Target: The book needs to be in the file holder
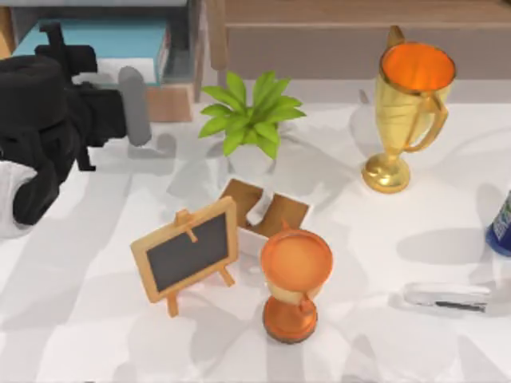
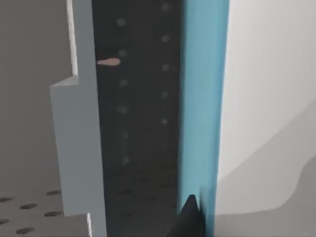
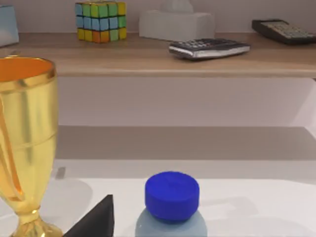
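Note:
The teal book with white page edges rests inside the file holder, a grey compartment with a tan wooden base, at the table's back left. My left gripper is at the book's left end, reaching into the holder from the left. In the left wrist view the book's teal edge stands upright beside a grey divider of the holder, with the dark perforated inside between them. The right arm is parked off the right side. A dark part of its gripper shows low in the right wrist view.
A green plant stands just right of the holder. A gold trophy is at back right. A chalkboard easel, a brown board with a white roll and a bronze trophy fill the middle. A blue-capped bottle is at the right edge.

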Motion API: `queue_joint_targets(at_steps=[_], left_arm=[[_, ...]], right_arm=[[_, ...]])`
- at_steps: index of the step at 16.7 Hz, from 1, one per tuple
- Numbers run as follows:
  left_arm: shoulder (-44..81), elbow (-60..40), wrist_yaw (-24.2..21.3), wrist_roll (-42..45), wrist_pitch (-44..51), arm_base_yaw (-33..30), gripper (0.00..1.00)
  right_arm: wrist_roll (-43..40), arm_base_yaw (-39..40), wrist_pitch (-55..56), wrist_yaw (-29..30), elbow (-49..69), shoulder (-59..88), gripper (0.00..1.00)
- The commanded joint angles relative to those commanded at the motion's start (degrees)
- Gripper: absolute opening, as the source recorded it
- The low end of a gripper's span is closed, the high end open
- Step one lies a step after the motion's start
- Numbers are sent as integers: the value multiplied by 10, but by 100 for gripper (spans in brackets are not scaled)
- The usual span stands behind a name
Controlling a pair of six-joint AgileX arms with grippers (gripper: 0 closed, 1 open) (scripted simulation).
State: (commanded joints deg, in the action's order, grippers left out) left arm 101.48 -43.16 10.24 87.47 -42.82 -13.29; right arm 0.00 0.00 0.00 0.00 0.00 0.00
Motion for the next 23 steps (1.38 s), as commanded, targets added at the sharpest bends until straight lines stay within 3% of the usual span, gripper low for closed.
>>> queue_joint_targets(at_steps=[10,23], left_arm=[[57,-61,-10,2,6,9,0],[57,-61,-10,2,6,9,98]], right_arm=[[0,0,0,0,0,0,100],[0,0,0,0,0,0,100]])
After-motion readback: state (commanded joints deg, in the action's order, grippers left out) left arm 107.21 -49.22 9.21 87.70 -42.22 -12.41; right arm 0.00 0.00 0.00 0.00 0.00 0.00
